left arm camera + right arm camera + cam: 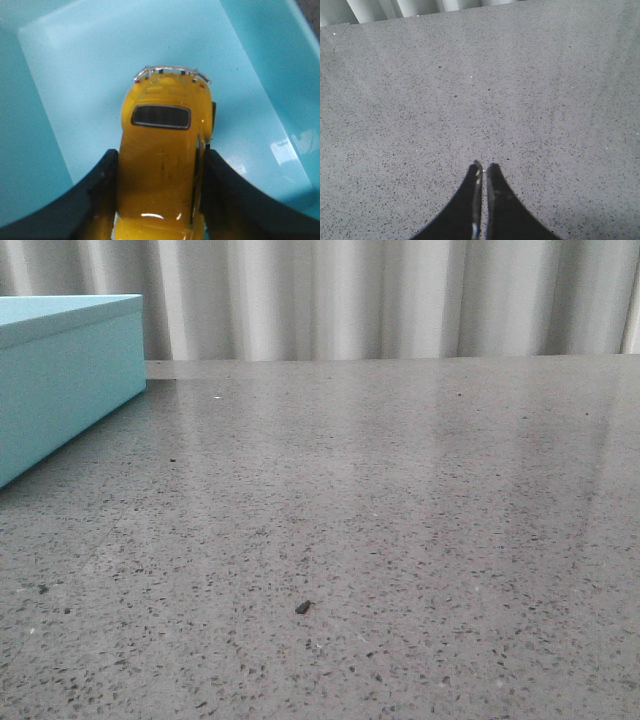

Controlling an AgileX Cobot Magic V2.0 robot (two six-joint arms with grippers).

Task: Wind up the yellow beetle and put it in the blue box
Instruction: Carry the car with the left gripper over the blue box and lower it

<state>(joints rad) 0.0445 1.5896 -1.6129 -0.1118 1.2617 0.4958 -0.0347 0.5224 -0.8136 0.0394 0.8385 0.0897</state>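
Note:
In the left wrist view my left gripper [160,159] is shut on the yellow beetle [165,150], its black fingers [100,195] pressed against both sides of the glossy body. The car's chrome bumper end points away from the wrist, and it hangs over the pale turquoise inside of the blue box [75,75]. The front view shows only a corner of the blue box [60,380] at the far left; neither arm nor the car shows there. In the right wrist view my right gripper [483,166] is shut and empty above the bare grey speckled table [480,90].
The box walls [260,60] rise around the car in the left wrist view. A small dark crumb [303,607] lies on the grey table near the front. A pale pleated curtain [380,295] hangs behind the table's far edge.

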